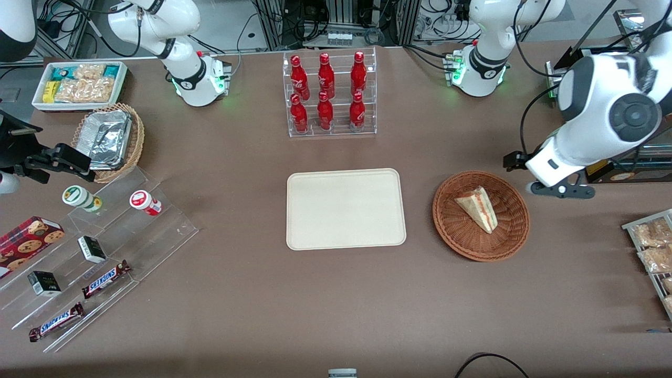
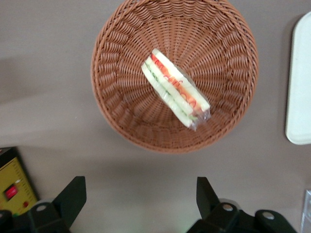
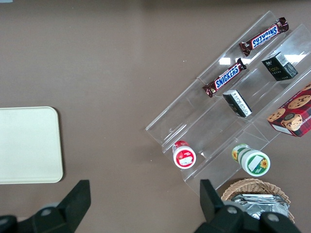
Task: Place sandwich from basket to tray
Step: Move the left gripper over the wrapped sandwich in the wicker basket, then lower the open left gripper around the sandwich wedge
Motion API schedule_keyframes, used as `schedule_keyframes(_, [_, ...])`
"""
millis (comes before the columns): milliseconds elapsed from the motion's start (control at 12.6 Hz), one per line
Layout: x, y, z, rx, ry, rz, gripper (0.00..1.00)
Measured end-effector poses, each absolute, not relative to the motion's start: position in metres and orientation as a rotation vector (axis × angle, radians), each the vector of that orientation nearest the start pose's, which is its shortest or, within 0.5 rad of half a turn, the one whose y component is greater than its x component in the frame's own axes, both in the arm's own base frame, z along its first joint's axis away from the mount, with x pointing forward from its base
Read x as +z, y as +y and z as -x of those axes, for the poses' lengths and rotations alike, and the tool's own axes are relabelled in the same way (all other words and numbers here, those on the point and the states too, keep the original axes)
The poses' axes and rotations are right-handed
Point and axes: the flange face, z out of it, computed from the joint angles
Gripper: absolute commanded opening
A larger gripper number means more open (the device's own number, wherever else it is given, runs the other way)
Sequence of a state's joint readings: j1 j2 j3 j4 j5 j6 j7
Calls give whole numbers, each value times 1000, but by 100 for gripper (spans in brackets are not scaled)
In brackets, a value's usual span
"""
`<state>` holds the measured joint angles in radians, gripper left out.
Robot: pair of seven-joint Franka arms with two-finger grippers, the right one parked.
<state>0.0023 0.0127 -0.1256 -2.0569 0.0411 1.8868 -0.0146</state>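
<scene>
The sandwich [image 1: 479, 207], a pale bread wedge with red and green filling in clear wrap, lies in the round reddish-brown wicker basket [image 1: 446, 220]. It also shows in the left wrist view [image 2: 175, 90], inside the basket [image 2: 116, 97]. The cream-beige tray [image 1: 344, 207] lies flat beside the basket, toward the parked arm's end; its edge shows in the left wrist view [image 2: 299, 97]. My left gripper [image 1: 543, 178] hangs above bare table just beside the basket, toward the working arm's end. Its fingers are wide open and empty [image 2: 140, 194].
A clear rack of red bottles [image 1: 328, 94] stands farther from the camera than the tray. A stepped acrylic shelf of snacks [image 1: 100, 247], a tan basket with foil containers [image 1: 107, 136] and a white snack bin [image 1: 79, 84] lie toward the parked arm's end. Snack packets [image 1: 653, 247] lie at the working arm's end.
</scene>
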Motion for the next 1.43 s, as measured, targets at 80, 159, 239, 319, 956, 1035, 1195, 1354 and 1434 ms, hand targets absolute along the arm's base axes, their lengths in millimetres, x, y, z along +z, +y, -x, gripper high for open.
schedule_keyframes(80, [400, -63, -524, 246, 188, 3079, 100])
schedule_keyframes(159, [386, -63, -521, 212, 180, 3085, 100])
schedule_keyframes(239, [374, -66, -517, 183, 148, 3090, 100])
schedule_keyframes(319, [366, -69, -514, 168, 87, 3092, 100])
schedule_keyframes(956, [351, -109, -505, 71, -772, 2988, 100])
schedule_keyframes(1035, [348, -109, -506, 71, -860, 2962, 100])
schedule_keyframes(1195, [340, -110, -509, 50, -1046, 2910, 100])
schedule_keyframes(1354, [326, -115, -512, 36, -1138, 2887, 100])
schedule_keyframes(1434, [317, -117, -513, 41, -1167, 2875, 100])
